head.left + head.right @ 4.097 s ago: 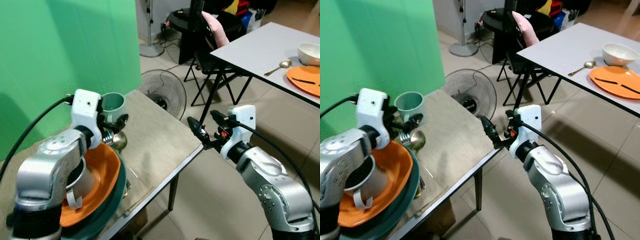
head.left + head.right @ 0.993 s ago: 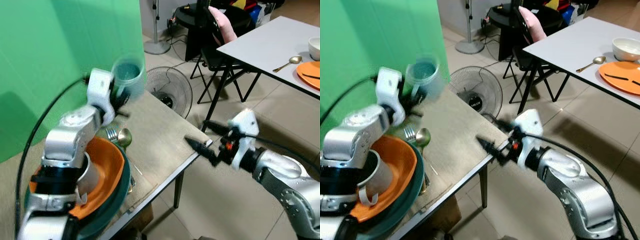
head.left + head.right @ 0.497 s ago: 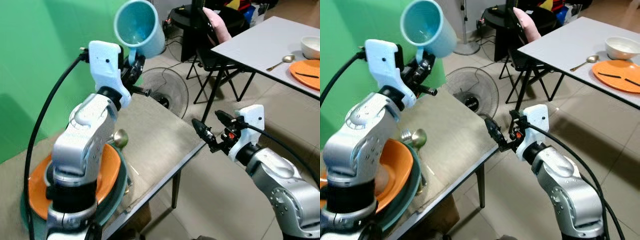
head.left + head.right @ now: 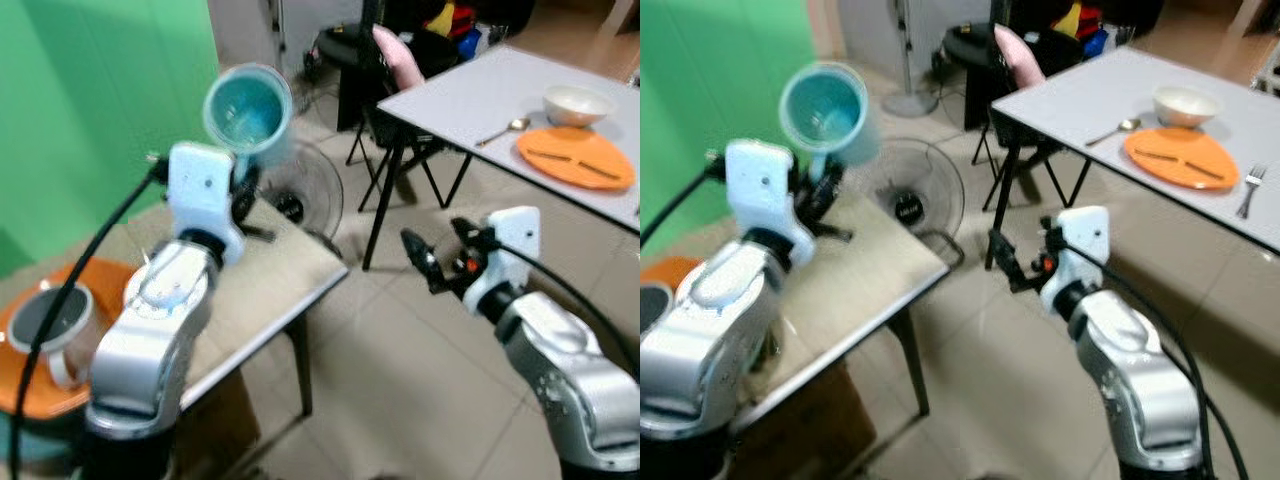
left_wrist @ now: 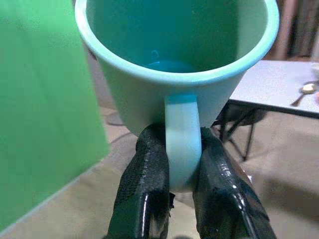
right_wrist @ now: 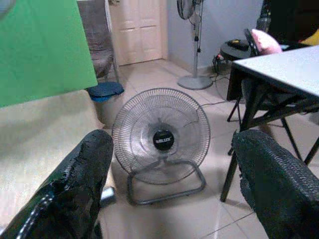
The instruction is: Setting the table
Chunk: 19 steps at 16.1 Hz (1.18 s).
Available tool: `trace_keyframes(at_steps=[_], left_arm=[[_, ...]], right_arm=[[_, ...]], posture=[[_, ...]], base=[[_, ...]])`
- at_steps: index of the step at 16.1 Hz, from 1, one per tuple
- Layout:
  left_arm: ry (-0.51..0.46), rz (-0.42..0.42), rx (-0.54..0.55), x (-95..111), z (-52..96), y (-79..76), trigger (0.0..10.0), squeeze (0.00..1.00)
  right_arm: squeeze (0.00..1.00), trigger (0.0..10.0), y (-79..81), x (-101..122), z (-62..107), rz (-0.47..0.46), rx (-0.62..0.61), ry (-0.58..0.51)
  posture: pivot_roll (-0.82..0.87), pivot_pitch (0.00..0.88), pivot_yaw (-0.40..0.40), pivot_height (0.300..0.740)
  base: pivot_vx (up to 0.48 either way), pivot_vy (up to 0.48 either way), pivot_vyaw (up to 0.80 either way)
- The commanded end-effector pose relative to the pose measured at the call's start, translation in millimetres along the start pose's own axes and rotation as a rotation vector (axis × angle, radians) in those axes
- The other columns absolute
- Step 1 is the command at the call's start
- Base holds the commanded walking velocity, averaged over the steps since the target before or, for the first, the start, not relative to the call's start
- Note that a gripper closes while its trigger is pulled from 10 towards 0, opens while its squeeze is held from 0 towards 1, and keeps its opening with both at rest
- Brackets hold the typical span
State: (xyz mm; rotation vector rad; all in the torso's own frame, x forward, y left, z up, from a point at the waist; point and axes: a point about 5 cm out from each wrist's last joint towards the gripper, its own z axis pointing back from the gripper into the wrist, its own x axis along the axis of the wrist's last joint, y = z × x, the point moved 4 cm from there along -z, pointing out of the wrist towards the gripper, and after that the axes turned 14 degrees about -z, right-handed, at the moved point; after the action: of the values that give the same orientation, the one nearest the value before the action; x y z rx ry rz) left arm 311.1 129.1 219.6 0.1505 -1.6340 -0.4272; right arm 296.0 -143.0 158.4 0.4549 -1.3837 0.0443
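A teal mug (image 4: 247, 108) is held up above the near beige table (image 4: 270, 285), tilted with its mouth facing me. My left gripper (image 5: 182, 169) is shut on its handle, and the fingers (image 5: 147, 189) pinch it from both sides. My right gripper (image 4: 440, 245) hangs open over the tiled floor between the two tables, with nothing between its fingers (image 6: 75, 189). On the white table (image 4: 450, 95) at the far right lie an orange plate (image 4: 575, 157), a white bowl (image 4: 573, 103), a spoon (image 4: 503, 128) and a fork (image 4: 1250, 190).
A grey mug (image 4: 50, 320) sits on an orange plate (image 4: 30, 390) at the near table's left. A floor fan (image 6: 160, 134) stands beyond that table. A black chair with a pink cushion (image 4: 392, 55) is by the white table. Tiled floor (image 4: 400, 380) lies between the tables.
My left gripper lifted the teal mug off the near table and holds it high. The whole view has swung right, bringing the white table nearer. The right gripper stays open.
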Motion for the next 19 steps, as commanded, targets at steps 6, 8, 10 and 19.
trace_keyframes(at_steps=[6,8,10,19], left_arm=[[0.029,-0.059,0.062,-15.3,21.4,-2.2,10.0,0.00],[0.054,-0.080,0.068,-23.8,30.8,-1.2,10.0,0.00],[0.080,-0.061,0.092,-32.8,39.9,3.9,10.0,0.00],[0.117,-0.035,0.180,-44.8,49.9,25.4,10.0,0.00]], right_arm=[[0.00,10.0,-17.6,-0.9,2.5,-0.008,-0.160,-0.013],[0.00,10.0,-14.9,-2.5,1.2,0.001,-0.155,-0.006],[0.00,10.0,-11.2,-3.4,-3.1,-0.018,-0.151,-0.004],[0.00,10.0,-4.8,-4.3,-15.2,-0.032,-0.138,-0.020]], posture=[[-0.08,0.000,0.058,0.740],[-0.09,0.000,0.058,0.740],[-0.08,0.000,0.050,0.740],[-0.07,0.000,0.040,0.740]], base=[[0.000,-0.103,-0.35],[0.000,0.000,-0.79],[0.000,0.000,-0.78],[0.173,0.000,-0.61]])
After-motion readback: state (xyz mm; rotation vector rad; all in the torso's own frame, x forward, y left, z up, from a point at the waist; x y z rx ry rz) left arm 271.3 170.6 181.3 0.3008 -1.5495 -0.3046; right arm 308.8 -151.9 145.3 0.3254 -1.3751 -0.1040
